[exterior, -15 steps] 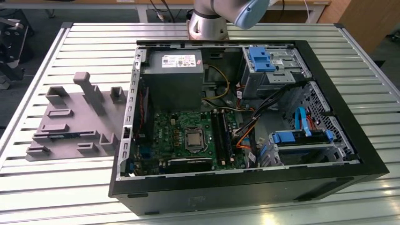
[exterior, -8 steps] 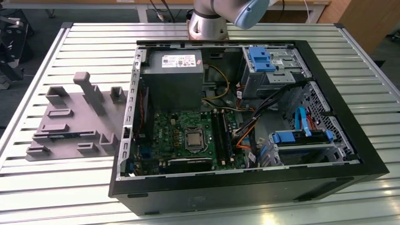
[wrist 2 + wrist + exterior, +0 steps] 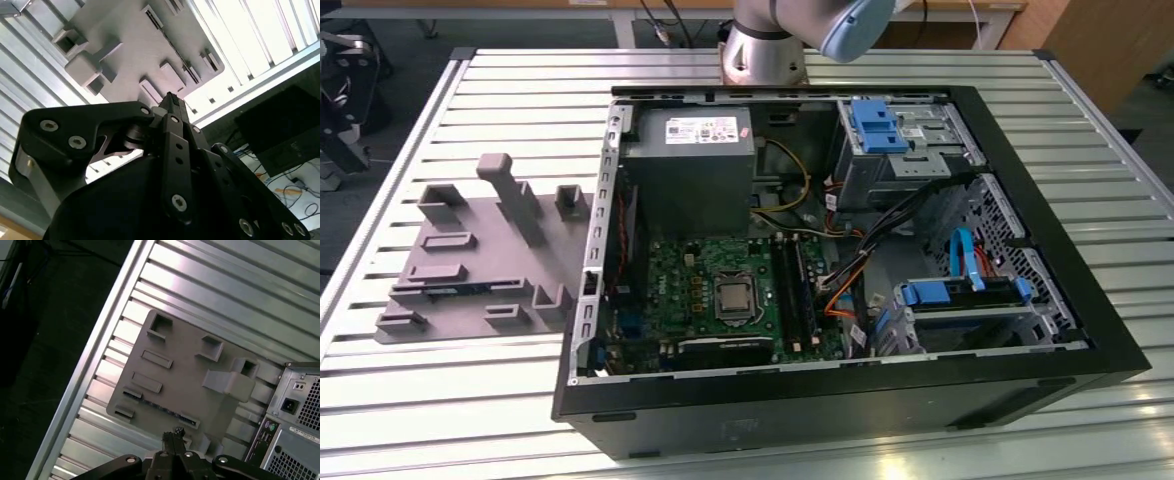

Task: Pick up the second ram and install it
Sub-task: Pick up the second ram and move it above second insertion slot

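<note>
Below gripper [image 3: 176, 432], jaws closed together and empty, sits grey holder plate [image 3: 185, 370]; second ram [image 3: 160, 407] stands on edge in it, apart from the gripper.

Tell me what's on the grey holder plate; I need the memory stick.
A thin dark memory stick stands on edge in a slot along the rim of the grey holder plate. Its lower edge is hidden inside the slot.

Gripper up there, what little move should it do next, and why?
Probably lower toward the second ram: the gripper hangs shut and empty, high above the grey holder plate where that dark stick lies along one edge.
</note>
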`<state>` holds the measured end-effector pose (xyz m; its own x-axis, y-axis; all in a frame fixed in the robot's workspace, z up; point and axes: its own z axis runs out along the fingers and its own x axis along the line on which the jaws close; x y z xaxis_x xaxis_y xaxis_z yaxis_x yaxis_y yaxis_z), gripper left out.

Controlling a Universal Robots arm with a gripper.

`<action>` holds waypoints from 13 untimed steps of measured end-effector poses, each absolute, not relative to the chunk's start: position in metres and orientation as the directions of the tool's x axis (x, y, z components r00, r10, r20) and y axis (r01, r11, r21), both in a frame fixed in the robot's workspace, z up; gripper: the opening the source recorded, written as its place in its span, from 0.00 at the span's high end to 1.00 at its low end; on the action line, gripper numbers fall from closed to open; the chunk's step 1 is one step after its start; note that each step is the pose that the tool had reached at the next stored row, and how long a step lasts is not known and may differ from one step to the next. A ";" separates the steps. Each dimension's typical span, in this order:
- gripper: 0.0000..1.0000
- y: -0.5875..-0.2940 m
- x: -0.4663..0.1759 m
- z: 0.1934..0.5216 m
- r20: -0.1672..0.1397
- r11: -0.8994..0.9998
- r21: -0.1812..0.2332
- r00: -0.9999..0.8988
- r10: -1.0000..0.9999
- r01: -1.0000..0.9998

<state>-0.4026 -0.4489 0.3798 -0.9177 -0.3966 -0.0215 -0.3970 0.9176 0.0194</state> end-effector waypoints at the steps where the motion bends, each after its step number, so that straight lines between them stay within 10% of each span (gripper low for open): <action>1: 0.89 -0.449 -0.403 0.380 -0.021 0.912 0.019 -0.912 -0.410 -0.411; 13: 0.89 -0.449 -0.403 0.379 -0.019 0.821 0.015 -0.821 -0.570 -0.571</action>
